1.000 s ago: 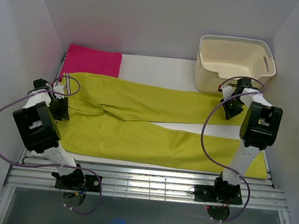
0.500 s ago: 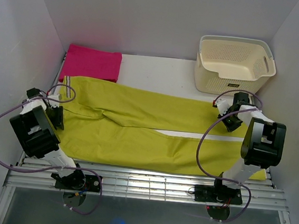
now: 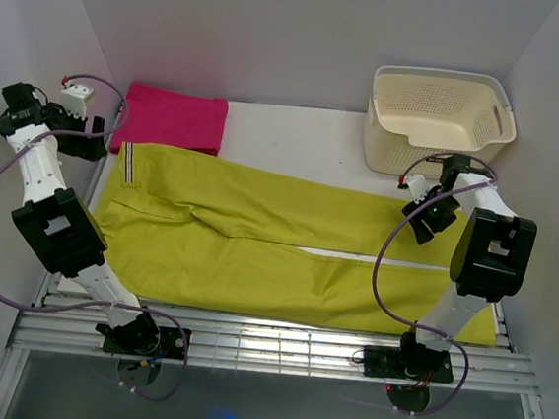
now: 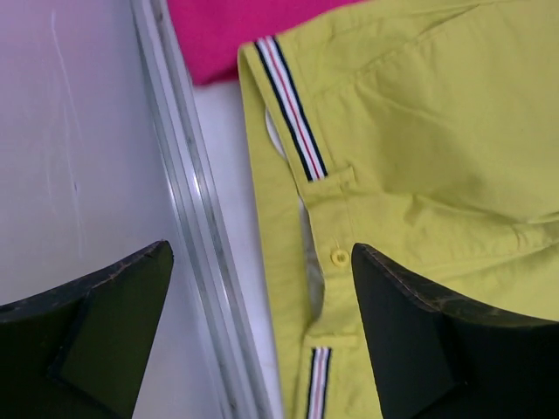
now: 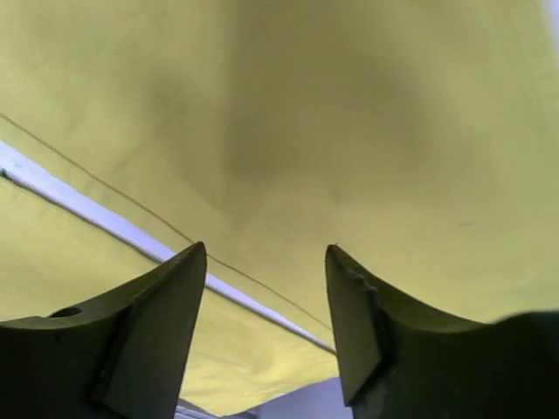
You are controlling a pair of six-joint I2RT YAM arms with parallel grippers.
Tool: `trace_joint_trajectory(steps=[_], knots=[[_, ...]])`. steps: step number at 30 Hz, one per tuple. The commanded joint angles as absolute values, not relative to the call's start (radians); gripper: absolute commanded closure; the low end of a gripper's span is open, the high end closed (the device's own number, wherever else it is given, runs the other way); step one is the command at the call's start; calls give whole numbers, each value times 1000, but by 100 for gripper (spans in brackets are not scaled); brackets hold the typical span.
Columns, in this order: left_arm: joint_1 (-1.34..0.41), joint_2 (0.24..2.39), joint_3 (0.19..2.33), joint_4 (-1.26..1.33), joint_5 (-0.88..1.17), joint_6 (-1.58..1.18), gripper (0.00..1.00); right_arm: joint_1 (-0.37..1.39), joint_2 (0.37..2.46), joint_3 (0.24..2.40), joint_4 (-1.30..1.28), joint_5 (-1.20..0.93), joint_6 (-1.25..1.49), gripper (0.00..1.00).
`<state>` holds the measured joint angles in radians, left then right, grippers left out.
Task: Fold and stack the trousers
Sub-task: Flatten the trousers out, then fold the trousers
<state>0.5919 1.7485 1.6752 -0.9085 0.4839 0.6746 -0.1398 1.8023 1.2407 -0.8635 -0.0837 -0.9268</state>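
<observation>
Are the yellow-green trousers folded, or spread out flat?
Spread out: the trousers lie flat at full length, both legs side by side, none doubled over.

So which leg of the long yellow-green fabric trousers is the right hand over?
The far leg, the one reaching toward the cream perforated plastic basket. The right hand hangs open above its cuff end; the near leg lies by the arm bases.

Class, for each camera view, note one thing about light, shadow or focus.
Top external: even, soft light, trousers sharp. Left wrist: button and stripe crisp, left gripper dark against the trousers. Right wrist: a soft dark shadow on the trousers above the right gripper, weave blurred.
</observation>
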Motion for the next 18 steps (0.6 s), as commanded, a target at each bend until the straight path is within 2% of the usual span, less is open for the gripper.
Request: trace_joint_trajectory(steps=[1, 4, 5, 7, 8, 13, 18], knots=[[565, 1914, 1794, -975, 658, 819, 7, -140, 1821, 1393, -950, -129, -939, 36], [552, 2009, 1929, -1009, 765, 935, 9, -141, 1848, 1460, -954, -89, -975, 27], [549, 2069, 1965, -1018, 791, 949, 10, -141, 1855, 1468, -951, -80, -986, 18], [538, 2126, 2067, -1026, 862, 983, 9, -144, 1868, 1492, -948, -61, -1011, 14], [534, 2178, 2098, -1031, 873, 1002, 9, -146, 1873, 1499, -946, -60, -1014, 2], [508, 2316, 2287, -994, 922, 1009, 8, -153, 1891, 1508, -948, -40, -1022, 4], [482, 2372, 2287, -982, 934, 1058, 9, -173, 1901, 1517, -937, -17, -1040, 5]])
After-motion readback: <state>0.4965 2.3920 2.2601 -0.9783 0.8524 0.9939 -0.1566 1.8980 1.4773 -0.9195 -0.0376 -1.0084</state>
